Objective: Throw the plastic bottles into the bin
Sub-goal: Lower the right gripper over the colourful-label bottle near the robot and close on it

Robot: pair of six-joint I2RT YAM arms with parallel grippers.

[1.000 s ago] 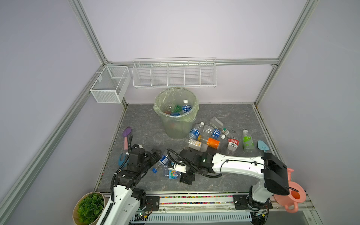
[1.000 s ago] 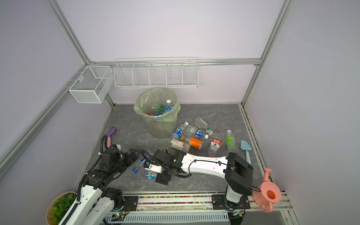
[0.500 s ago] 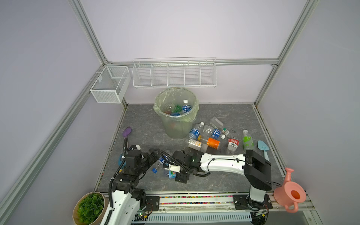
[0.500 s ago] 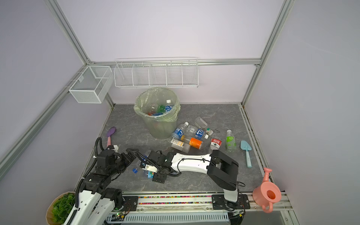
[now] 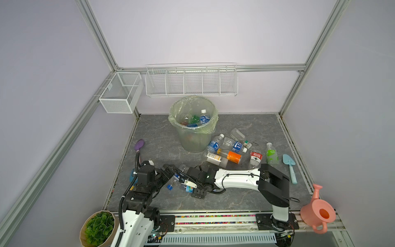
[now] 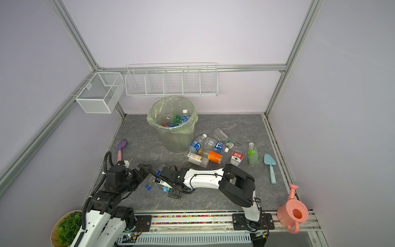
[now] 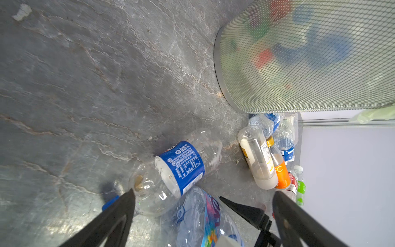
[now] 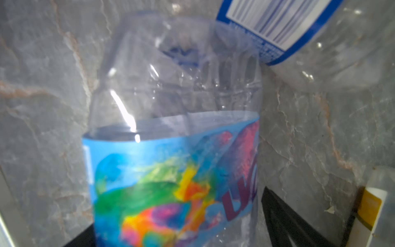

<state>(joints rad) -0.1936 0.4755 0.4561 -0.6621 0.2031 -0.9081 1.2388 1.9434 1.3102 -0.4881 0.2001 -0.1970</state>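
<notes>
By the grey worktop's [image 5: 235, 203] front edge, the right gripper [image 8: 175, 216] is straddling a clear multicoloured-label plastic bottle [image 8: 171, 166], grip unclear; the left gripper [image 7: 203, 192] is gaping empty. The round wire-mesh bin with a pale-green bag is standing by its rear edge.

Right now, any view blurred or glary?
Right wrist: the multicoloured-label bottle fills the frame, soft, with a glare streak. Left wrist: blue-label bottle sharp, contents hazy through the bin wall. Top views: sharp, evenly lit.

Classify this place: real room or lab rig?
Most likely a robot test cell, not a real room: bare lilac panels in a silver aluminium frame, two white-and-black robot arms mounted on a front rail, small clear plastic bottles strewn beside a round wire-mesh bin lined with a pale-green bag.
</notes>
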